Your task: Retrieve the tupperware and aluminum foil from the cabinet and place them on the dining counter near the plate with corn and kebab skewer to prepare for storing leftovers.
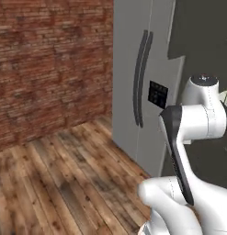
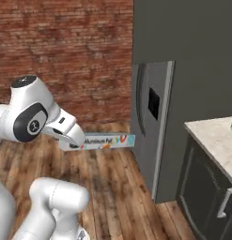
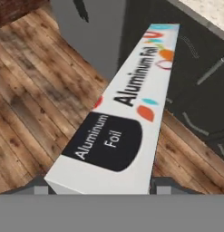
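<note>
1. Where the arm is folded above the floor, open plank flooring (image 1: 64,183) runs to the left and far side as far as the brick wall (image 1: 50,69); to the right, the refrigerator (image 2: 152,126) and the lower cabinets (image 2: 206,192) close off the room.
2. Aluminum foil (image 3: 131,104): long narrow white carton, sharp-edged and flat-faced. Black rounded label at the near end reading "Aluminum Foil", the same words in black along the side, red-orange and light blue marks, light blue far end. In the right base view it (image 2: 105,140) lies level, clear of the floor, its far end pointing right toward the refrigerator and stopping short of the door.
3. Gripper (image 3: 99,186): clamped across the near end of the carton, a dark finger (image 3: 38,185) showing on either side of it.
4. Refrigerator: tall, smooth grey metal, two long curved dark handles (image 1: 142,78) side by side, a dark dispenser panel (image 1: 157,94) on the right door. Its near corner edge stands just beyond the carton's tip.
5. Lower cabinets: dark fronts with metal bar handles (image 2: 225,201), capped by a pale speckled stone counter (image 2: 213,136) with a squared edge, near right.
6. Floor: brown wood planks, streaked and worn in grain.
7. Wall: red-brown brick, rough coursed texture, across the far left.
</note>
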